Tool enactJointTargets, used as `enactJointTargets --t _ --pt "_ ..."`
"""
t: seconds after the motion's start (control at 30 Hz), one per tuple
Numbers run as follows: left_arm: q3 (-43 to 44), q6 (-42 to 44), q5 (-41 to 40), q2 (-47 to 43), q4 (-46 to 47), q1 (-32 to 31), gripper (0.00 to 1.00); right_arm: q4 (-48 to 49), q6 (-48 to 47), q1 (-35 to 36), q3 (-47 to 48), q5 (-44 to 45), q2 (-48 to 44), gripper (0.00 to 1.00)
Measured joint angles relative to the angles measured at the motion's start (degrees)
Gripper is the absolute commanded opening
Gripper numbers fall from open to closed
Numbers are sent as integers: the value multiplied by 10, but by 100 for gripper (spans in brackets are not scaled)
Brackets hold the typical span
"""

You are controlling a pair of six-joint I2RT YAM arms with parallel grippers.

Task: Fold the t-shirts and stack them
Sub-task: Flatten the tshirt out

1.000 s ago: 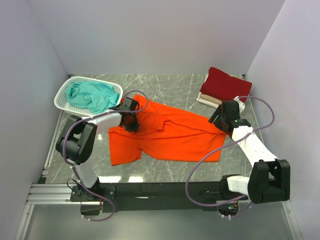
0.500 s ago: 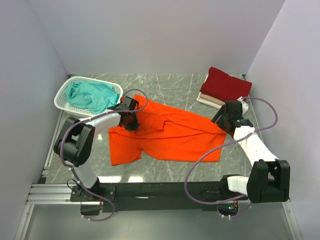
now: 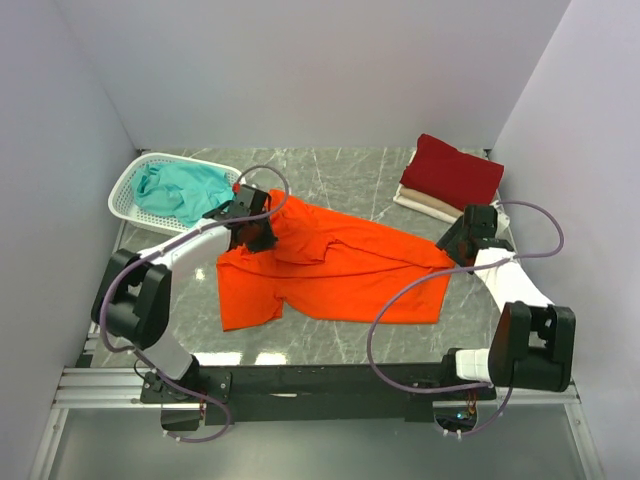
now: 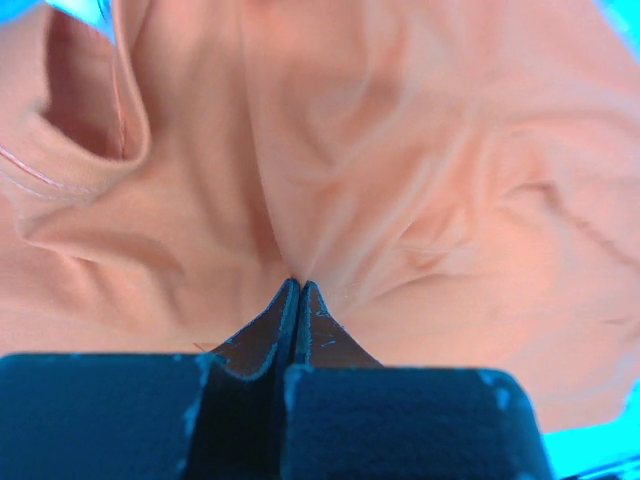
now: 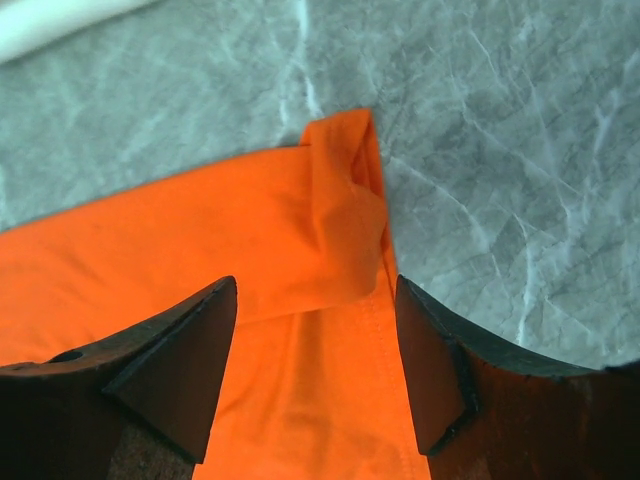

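The bright orange t-shirt (image 3: 330,268) lies spread and wrinkled on the grey marble table. My left gripper (image 3: 250,232) is shut on a pinch of its cloth (image 4: 300,230) near the collar at the upper left. My right gripper (image 3: 462,247) is open just above the shirt's right corner, where the hem is folded over (image 5: 345,215). The dark red t-shirt (image 3: 450,170) lies folded on the cream-white one (image 3: 418,201) at the back right. The teal t-shirt (image 3: 185,190) is bunched in the basket.
The white plastic lattice basket (image 3: 125,185) stands at the back left beside the left arm. Grey walls close in the table on three sides. The black rail with both arm bases runs along the near edge (image 3: 330,380).
My left gripper has lifted a pinch of the orange cloth a little. My right gripper has moved right and slightly nearer, out to the shirt's right corner.
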Motion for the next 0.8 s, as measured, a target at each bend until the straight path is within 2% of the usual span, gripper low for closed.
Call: enactJointTargets --t 0.3,0.47,0.5,0.6,0.7,0.77,0.8 --pt "8 -8 20 -30 11 68 0 12 -4 -17 0 -27 79 63" --pt "8 -8 30 -30 12 92 0 25 -10 -18 3 -52 114 28" --pt "8 -7 31 -30 12 95 0 25 -13 -18 5 -57 118 14" --pt "8 -4 37 -30 12 110 0 21 -19 -18 21 -73 122 4" --pt "14 -2 40 -31 8 131 0 14 -26 -18 47 -87 120 6" --pt "18 -1 42 -34 7 145 0 5 -32 -16 62 -96 112 11" --pt "20 1 43 -38 5 153 0 0 -34 -14 67 -98 105 17"
